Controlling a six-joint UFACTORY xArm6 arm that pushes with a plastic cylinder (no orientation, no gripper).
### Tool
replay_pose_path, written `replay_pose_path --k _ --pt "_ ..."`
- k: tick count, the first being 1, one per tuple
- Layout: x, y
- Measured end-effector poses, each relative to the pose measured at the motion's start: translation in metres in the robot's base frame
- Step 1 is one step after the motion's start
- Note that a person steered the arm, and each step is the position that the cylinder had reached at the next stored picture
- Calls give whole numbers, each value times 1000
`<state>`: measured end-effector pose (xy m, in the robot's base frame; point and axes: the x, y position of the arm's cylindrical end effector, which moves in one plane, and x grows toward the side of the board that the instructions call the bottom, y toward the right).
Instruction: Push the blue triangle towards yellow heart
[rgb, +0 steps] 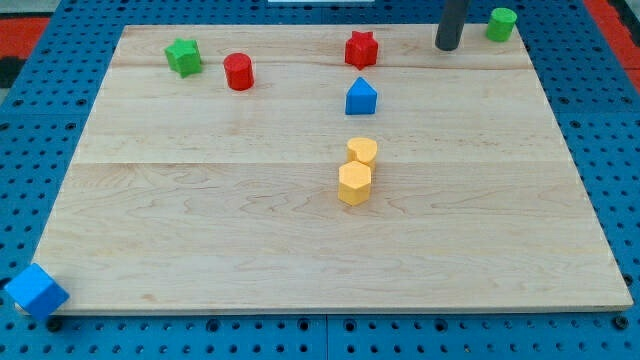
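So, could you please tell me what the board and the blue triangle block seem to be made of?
The pale board looks like unvarnished wood: visible grain and plank seams, matte. The blue triangle block seems painted wood or plastic: uniform colour, slight sheen; I cannot tell which.

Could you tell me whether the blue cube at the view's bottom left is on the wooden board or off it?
On. The blue cube sits on the wooden board's bottom-left corner.
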<state>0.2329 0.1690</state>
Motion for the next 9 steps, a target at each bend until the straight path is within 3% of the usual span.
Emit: replay_pose_path --k 2,3,5,9 --pt "-2 -37" --pt "4 -106" --pt "106 -104" --pt "104 -185"
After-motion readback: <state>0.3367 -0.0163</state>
